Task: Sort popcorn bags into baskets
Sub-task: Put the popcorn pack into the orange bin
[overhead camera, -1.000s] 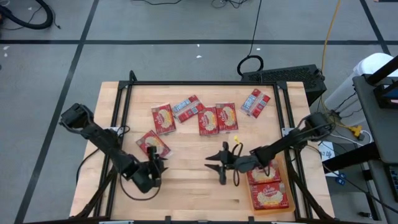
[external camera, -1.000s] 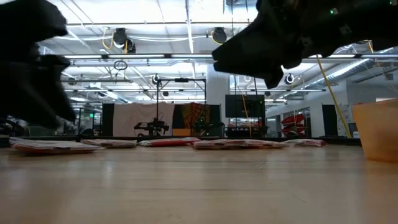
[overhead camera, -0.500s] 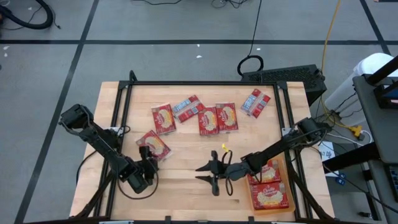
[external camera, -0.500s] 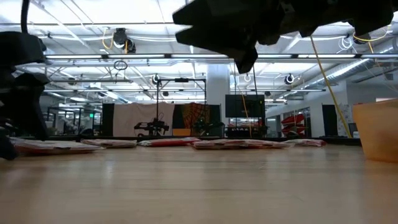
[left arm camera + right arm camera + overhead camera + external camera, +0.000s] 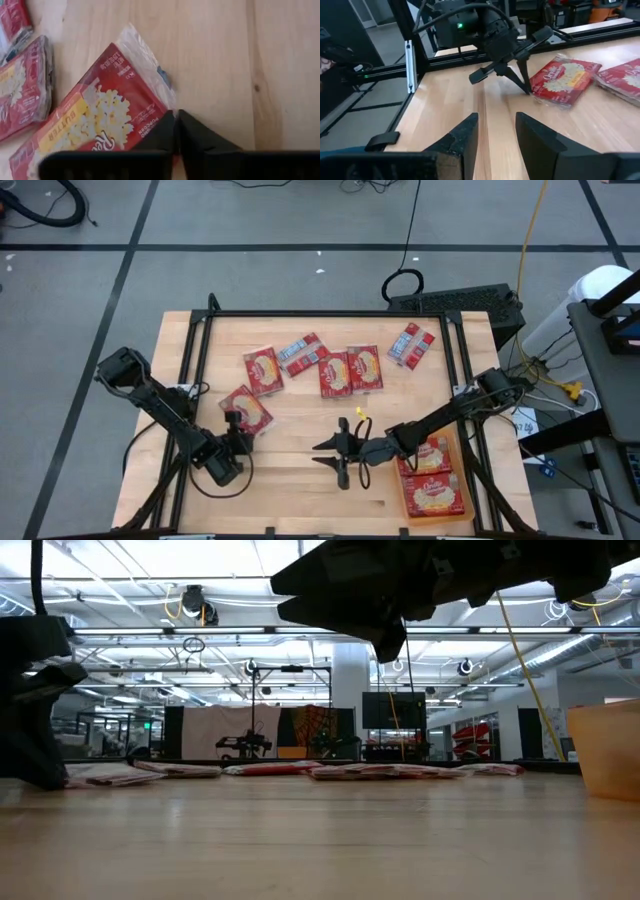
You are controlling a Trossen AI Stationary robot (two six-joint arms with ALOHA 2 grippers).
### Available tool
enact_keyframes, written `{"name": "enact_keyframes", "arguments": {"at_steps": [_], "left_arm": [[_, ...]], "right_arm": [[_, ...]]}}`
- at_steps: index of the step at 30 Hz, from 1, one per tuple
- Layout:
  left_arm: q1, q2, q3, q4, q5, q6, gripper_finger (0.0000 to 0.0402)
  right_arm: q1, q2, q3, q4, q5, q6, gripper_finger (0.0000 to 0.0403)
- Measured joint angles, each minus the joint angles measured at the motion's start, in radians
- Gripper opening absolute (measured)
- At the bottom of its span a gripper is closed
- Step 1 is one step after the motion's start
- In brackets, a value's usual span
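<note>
Several red popcorn bags lie flat on the wooden table: one apart (image 5: 245, 410) near the left, the others in a row farther back (image 5: 335, 373). My left gripper (image 5: 238, 438) slants down at that bag's near corner, shut on it. My right gripper (image 5: 332, 460) hangs open above the middle of the table, nothing between its fingers (image 5: 465, 131). The orange basket (image 5: 436, 517) stands at the near right with two bags (image 5: 432, 492) lying in it. My left gripper is shut at the corner of the popcorn bag (image 5: 167, 102), where its clear end seam meets the long side. The two fingers (image 5: 200, 142) meet at their free ends there, slanting down from the near side. The bag (image 5: 560, 75) lies flat on the table.
A black frame (image 5: 320, 314) borders the table on the far, left and right sides. Bare wood lies between the two grippers and along the near edge. The basket's wall (image 5: 605, 745) rises at the right in the low view.
My left gripper has gone a little toward the table's left edge and down to the near corner of the lone bag, where its fingers now stand shut. My right gripper has moved toward the table's left and near edges, staying open. The bags lie as before.
</note>
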Motion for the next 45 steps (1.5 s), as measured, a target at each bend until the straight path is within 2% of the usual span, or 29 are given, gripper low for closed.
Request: {"name": "enact_keyframes", "arguments": {"at_steps": [4, 8, 12, 14, 16, 20, 26, 29, 33, 35, 40, 43, 45], "left_arm": [[0.002, 0.004, 0.033, 0.027, -0.003, 0.085, 0.0010], [-0.011, 0.004, 0.132, 0.054, 0.004, 0.220, 0.0004], [-0.031, 0.004, 0.221, 0.067, -0.008, 0.386, 0.0003], [-0.039, 0.003, 0.250, 0.100, 0.027, 0.455, 0.0004], [-0.045, 0.002, 0.259, 0.130, 0.102, 0.453, 0.0009], [-0.059, 0.002, 0.255, 0.110, 0.176, 0.165, 0.0038], [-0.140, 0.002, 0.254, -0.065, 0.222, -0.187, 0.0121], [-0.167, 0.002, 0.254, -0.130, 0.211, -0.407, 0.0161], [-0.174, 0.002, 0.253, -0.080, 0.096, -0.669, 0.0206], [-0.174, 0.002, 0.239, 0.021, 0.045, -0.732, 0.0227], [-0.165, 0.002, 0.171, 0.273, -0.107, -0.722, 0.0271], [-0.147, 0.006, 0.122, 0.351, -0.170, -0.697, 0.0291], [-0.127, 0.024, 0.095, 0.371, -0.176, -0.696, 0.0299]], "right_arm": [[-0.001, 0.000, 0.000, 0.016, 0.001, 0.033, 0.0125], [-0.002, 0.000, 0.000, 0.023, 0.050, 0.116, 0.0125], [-0.004, 0.000, 0.015, -0.023, 0.052, 0.136, 0.0125], [-0.008, 0.000, 0.040, -0.066, 0.049, 0.153, 0.0125], [-0.013, 0.000, 0.067, -0.090, 0.048, 0.152, 0.0125], [-0.015, 0.000, 0.084, -0.091, 0.041, 0.112, 0.0125], [-0.014, 0.000, 0.084, -0.107, 0.021, 0.102, 0.0125], [-0.014, 0.000, 0.084, -0.123, 0.021, 0.098, 0.0126], [-0.013, 0.000, 0.084, -0.128, -0.006, 0.071, 0.0126], [-0.014, 0.000, 0.084, -0.140, -0.005, 0.056, 0.0126], [-0.023, 0.000, 0.084, -0.151, -0.005, 0.010, 0.0126], [-0.023, 0.000, 0.084, -0.144, -0.005, 0.000, 0.0126], [-0.018, 0.000, 0.084, -0.144, -0.005, 0.001, 0.0126]]}}
